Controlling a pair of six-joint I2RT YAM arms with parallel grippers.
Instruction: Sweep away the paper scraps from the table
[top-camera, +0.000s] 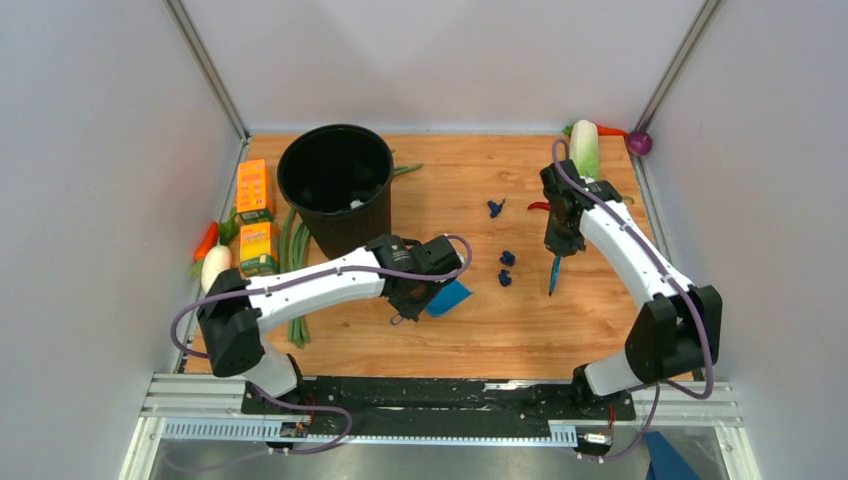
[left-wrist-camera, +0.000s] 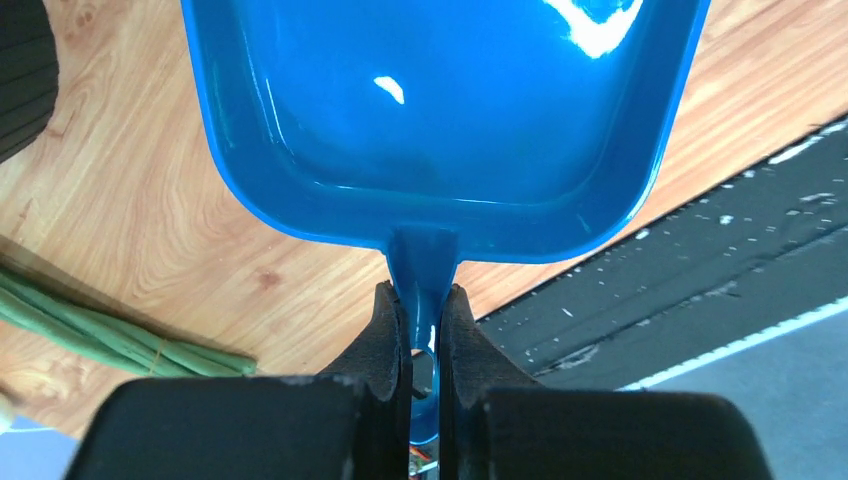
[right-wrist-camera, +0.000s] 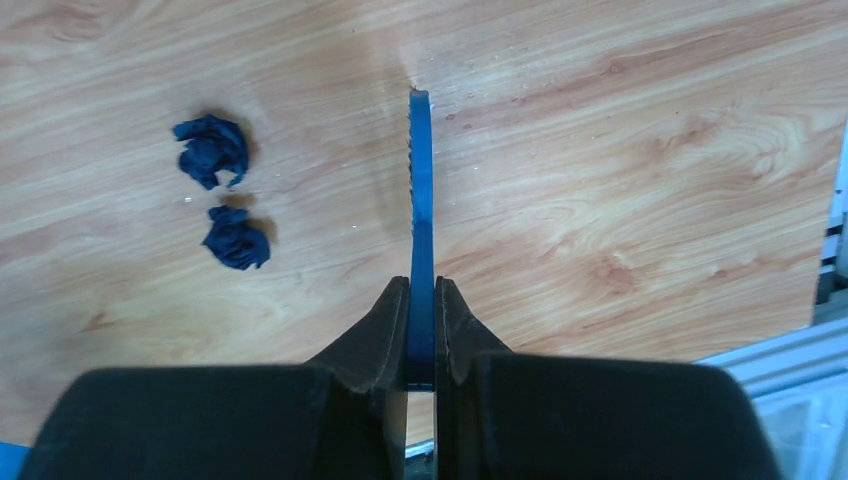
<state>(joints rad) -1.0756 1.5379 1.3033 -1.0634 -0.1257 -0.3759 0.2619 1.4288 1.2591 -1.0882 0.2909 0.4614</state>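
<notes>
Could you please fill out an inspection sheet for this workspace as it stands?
Surface: wood-grain table, scraps lying centre-right.
Job's things: three navy paper scraps loose between the arms; blue dustpan and blue brush both held.
Clutter: black bin, two orange cartons, green beans, carrot at left; white-green vegetable, red chilli at far right.
Tools: left tool shut on the dustpan handle; right tool shut on the brush.
Cables: a purple cable loops along each arm.
Surroundings: grey walls on three sides; black rail along the near edge.

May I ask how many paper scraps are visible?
3: one paper scrap right of the bin, two together left of the brush. Others may be hidden.
</notes>
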